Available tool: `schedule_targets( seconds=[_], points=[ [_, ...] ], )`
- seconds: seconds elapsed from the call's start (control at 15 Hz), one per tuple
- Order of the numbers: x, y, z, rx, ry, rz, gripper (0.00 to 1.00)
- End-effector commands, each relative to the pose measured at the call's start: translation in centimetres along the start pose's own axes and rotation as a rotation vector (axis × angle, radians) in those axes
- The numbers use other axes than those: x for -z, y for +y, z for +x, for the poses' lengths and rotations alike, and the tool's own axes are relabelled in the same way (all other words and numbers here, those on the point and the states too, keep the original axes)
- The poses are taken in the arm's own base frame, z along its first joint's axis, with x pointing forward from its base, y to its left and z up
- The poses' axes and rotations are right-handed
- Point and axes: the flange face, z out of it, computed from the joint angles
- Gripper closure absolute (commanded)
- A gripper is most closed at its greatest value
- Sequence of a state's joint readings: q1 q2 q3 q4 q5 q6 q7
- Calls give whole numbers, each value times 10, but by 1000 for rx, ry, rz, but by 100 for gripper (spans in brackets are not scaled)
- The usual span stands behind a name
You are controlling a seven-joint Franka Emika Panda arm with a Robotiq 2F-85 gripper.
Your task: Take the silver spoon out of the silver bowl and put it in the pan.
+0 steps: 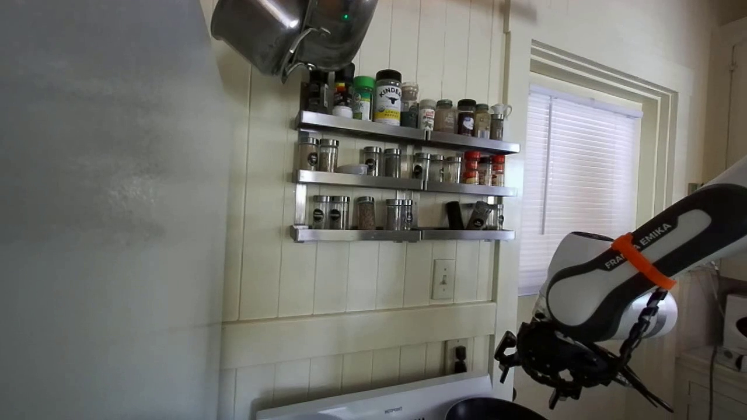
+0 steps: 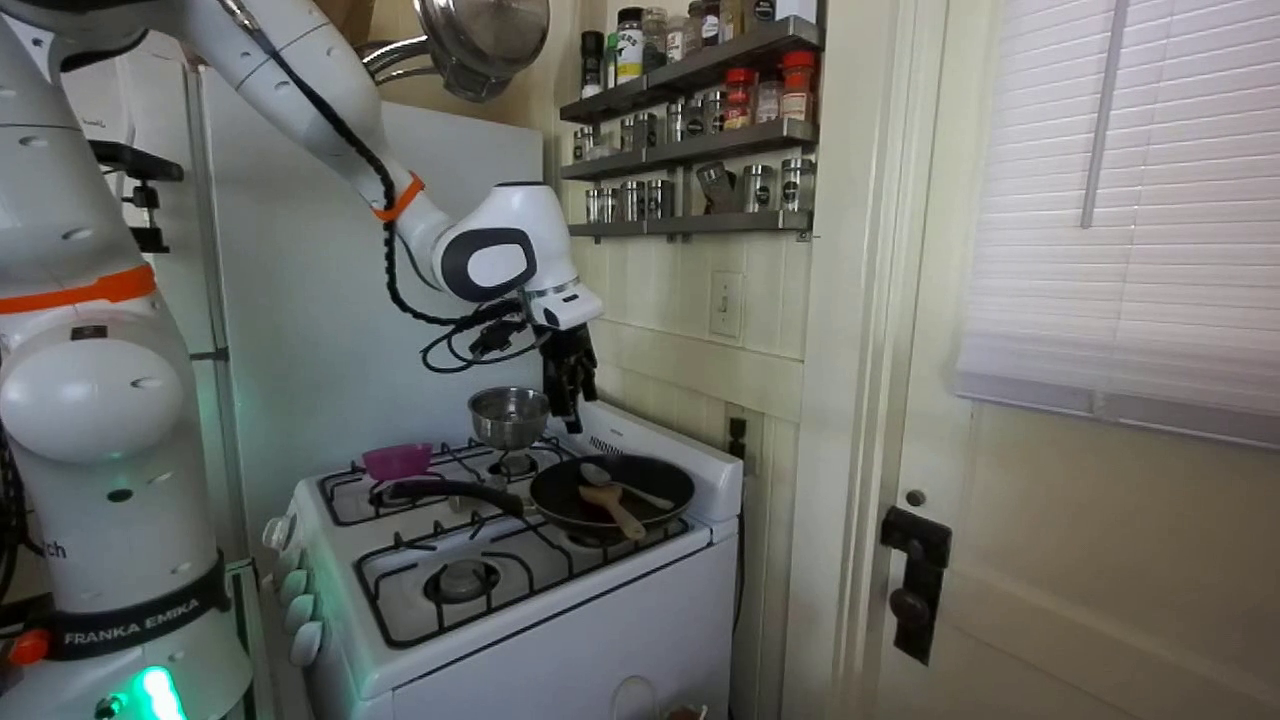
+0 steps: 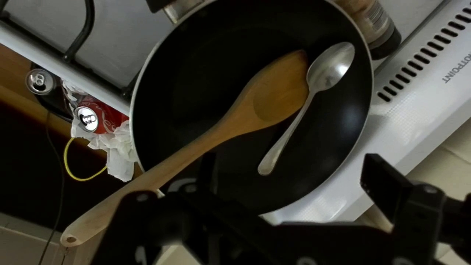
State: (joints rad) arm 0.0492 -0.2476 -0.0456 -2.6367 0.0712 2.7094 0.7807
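Silver spoon (image 3: 322,79): is being cradled in the pan (image 3: 220,66), beside the wooden spatula (image 3: 235,121) (its intended place, presumably).
Gripper (image 3: 289,165): jaws are being held wide apart, nothing is being grasped, apparently for clearance.

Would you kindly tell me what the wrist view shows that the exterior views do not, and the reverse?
Only the wrist view shows two can tops and a yellow loop.
Only the exterior views show the spice jars and blind, in both exterior views, and the silver bowl and pink bowl, in an exterior view.
All three share the pan and gripper; the spoon and wooden utensil show in the wrist view and an exterior view.
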Motion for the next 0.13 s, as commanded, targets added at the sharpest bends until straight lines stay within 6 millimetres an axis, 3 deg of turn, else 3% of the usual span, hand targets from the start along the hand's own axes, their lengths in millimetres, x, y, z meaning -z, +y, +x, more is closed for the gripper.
schedule_targets(
  seconds=[0.0, 0.07],
  points=[
    [0, 0, 0, 0, -1, 0, 0],
    [0, 0, 0, 0, -1, 0, 0]
  ],
)
